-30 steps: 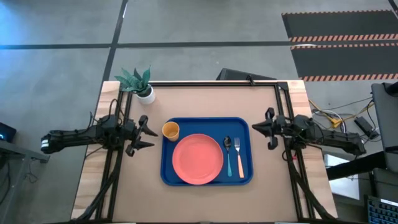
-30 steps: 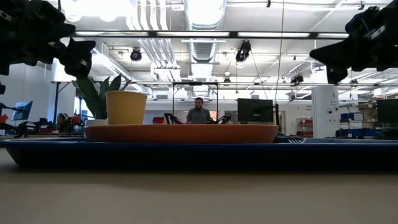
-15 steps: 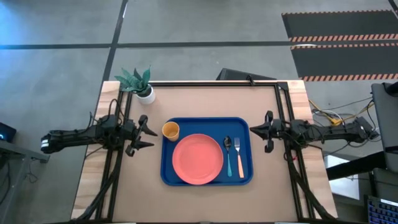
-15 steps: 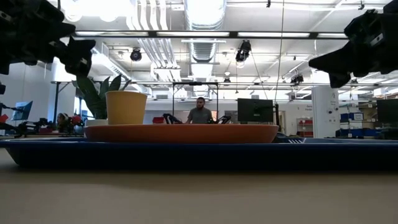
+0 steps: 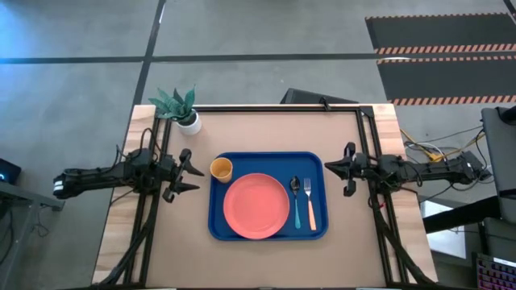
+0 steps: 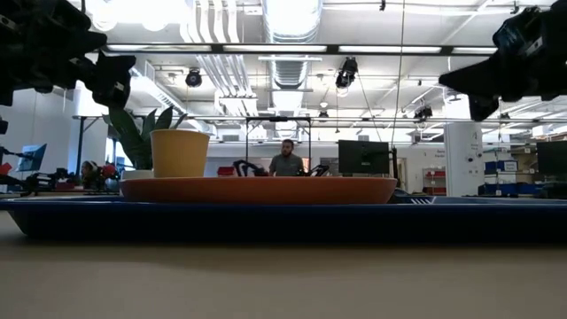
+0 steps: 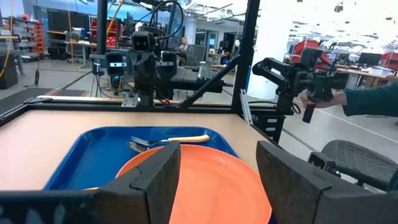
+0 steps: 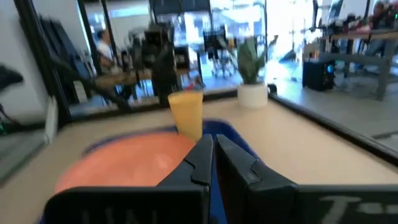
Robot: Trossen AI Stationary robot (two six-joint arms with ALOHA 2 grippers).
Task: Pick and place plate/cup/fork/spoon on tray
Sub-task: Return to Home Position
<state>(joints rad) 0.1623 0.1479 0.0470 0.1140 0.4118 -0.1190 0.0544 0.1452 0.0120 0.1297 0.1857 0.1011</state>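
Note:
The blue tray [image 5: 218,227] lies in the middle of the table. On it rest the coral-pink plate [image 5: 256,205], the orange-yellow cup [image 5: 221,169] standing at its far left corner, the blue-handled spoon [image 5: 296,201] and the orange-handled fork [image 5: 310,201] side by side at its right. My left gripper [image 5: 193,173] hovers open just left of the tray, and its fingers frame the plate [image 7: 211,180] without touching. My right gripper [image 5: 330,169] hovers just right of the tray, with its fingers together [image 8: 213,152].
A white pot with a green plant [image 5: 184,109] stands at the table's far left corner. Black frame bars run along the far edge and both sides. Bare table lies near and far of the tray. A person's sleeved hand [image 7: 348,99] holds a device beyond the table.
My right arm has swung toward the far edge behind its gripper, so that it now lies level across the table and the gripper points straight at the tray. The tableware has stayed where it was.

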